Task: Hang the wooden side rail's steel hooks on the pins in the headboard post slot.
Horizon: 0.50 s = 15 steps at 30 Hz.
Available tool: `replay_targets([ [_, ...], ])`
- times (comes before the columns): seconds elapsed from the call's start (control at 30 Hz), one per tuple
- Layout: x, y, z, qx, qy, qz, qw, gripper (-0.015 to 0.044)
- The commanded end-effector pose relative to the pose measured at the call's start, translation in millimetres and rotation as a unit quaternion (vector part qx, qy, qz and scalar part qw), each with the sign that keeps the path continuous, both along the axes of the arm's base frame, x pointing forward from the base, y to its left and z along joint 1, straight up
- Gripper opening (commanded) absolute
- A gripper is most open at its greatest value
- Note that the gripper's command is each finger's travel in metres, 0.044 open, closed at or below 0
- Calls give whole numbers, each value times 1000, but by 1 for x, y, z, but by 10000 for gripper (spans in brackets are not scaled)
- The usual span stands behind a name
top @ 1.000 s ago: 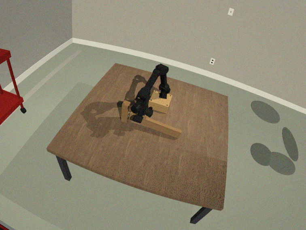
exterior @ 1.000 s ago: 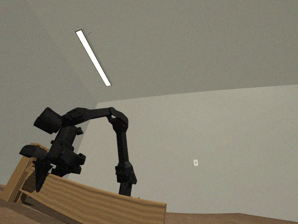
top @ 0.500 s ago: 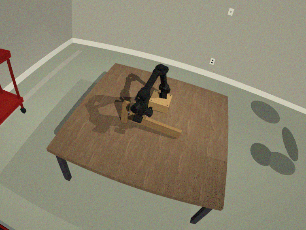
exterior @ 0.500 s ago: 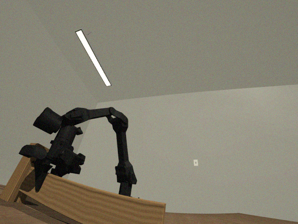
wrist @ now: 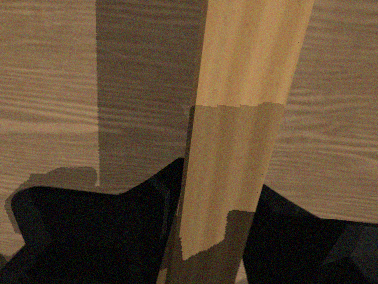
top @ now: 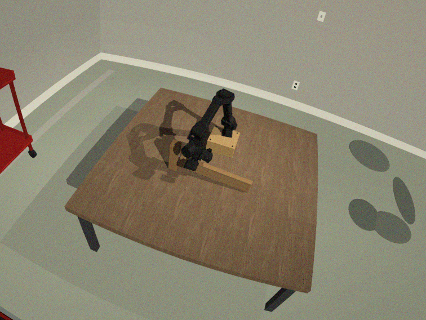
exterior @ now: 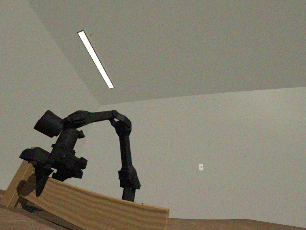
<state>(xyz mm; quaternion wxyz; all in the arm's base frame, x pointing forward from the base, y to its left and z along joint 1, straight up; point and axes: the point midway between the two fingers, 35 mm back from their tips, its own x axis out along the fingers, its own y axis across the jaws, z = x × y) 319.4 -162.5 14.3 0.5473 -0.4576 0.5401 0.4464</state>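
Observation:
The wooden side rail (top: 227,177) (exterior: 98,207) (wrist: 250,60) lies slanted, its end at the post raised and its far end down at the table (top: 172,227). My gripper (top: 191,164) (exterior: 40,186) (wrist: 205,166) is shut on the rail near its raised end, one dark finger on each side face. The headboard post (top: 171,156) (exterior: 13,184) stands upright right at that end. The rail's end meets the post, but the arm and shadow hide the hooks, the pins and the slot. The wrist view looks down along the rail's top edge.
The arm stands on a light wooden block (top: 224,144) just behind the rail. A red cart (top: 10,137) stands on the floor far left, off the table. The rail's far end points toward the table's right half.

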Motion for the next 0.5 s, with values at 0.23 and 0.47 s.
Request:
replay_targets([
  [0.23, 3, -3, 3, -3, -5, 2, 1000, 0],
  [0.47, 2, -4, 2, -3, -5, 2, 1000, 0],
])
